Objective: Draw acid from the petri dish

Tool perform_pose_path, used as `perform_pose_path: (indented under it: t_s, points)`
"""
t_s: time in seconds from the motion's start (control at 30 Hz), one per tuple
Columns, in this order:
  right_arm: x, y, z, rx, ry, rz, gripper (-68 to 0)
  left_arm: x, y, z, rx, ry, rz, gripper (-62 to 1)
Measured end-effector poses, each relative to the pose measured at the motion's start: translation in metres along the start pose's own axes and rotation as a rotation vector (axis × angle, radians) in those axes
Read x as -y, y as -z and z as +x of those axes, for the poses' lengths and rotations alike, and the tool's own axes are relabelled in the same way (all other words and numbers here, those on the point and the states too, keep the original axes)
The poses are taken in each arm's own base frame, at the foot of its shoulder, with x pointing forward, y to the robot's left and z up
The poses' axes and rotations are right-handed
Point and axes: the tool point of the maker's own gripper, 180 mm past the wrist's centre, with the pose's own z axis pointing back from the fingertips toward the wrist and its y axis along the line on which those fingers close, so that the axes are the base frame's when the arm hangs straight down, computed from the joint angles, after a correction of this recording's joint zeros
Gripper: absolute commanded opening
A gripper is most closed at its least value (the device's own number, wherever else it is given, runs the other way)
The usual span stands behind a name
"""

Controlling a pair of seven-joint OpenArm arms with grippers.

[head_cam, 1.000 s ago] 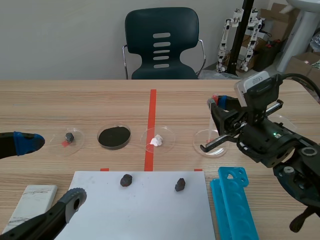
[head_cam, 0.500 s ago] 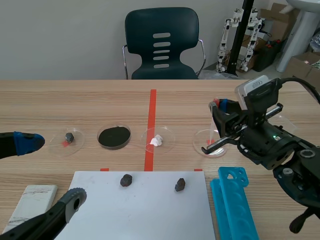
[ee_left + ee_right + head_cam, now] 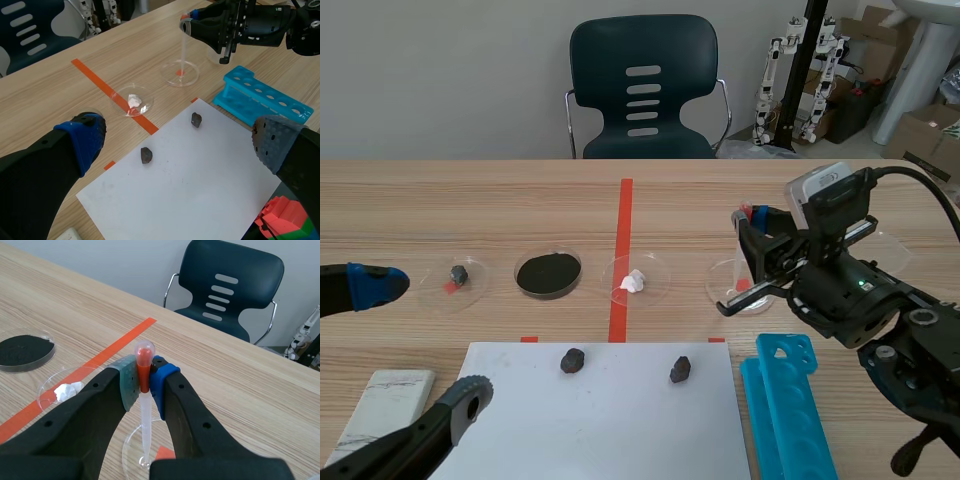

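In the scene view, the right claw (image 3: 752, 222) is clamped on a slim translucent plastic pipette (image 3: 744, 255). The pipette stands near upright with its tip down inside the round, clear petri dish (image 3: 724, 272), which sits on the wood-grain worktop (image 3: 500, 210) toward its right edge. The left claw (image 3: 440, 335) hangs spread wide near the left edge, gripping nothing. The left wrist view shows the thin stem meeting the shallow glassy dish, with a blue plastic rack (image 3: 260, 97) with round holes nearby. In the right wrist view, the dotted pads pinch the pipette's soft red bulb below its rounded top, and the pale stem tapers down into the dish.
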Motion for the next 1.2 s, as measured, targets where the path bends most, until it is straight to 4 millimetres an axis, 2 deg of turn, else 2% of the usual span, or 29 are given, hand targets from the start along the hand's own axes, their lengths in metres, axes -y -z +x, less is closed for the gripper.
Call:
perform_pose_path:
  t_s: [0.27,1.2]
  points:
    - [-0.0001,-0.0025,-0.0075,-0.016,0.008,-0.002,-62.7,0.0000,0.0000,0.0000,0.000,0.000,0.000,0.6]
    - [-0.0001,-0.0024,-0.0073,-0.015,0.008,-0.002,-60.7,0.0000,0.0000,0.0000,0.000,0.000,0.000,0.6]
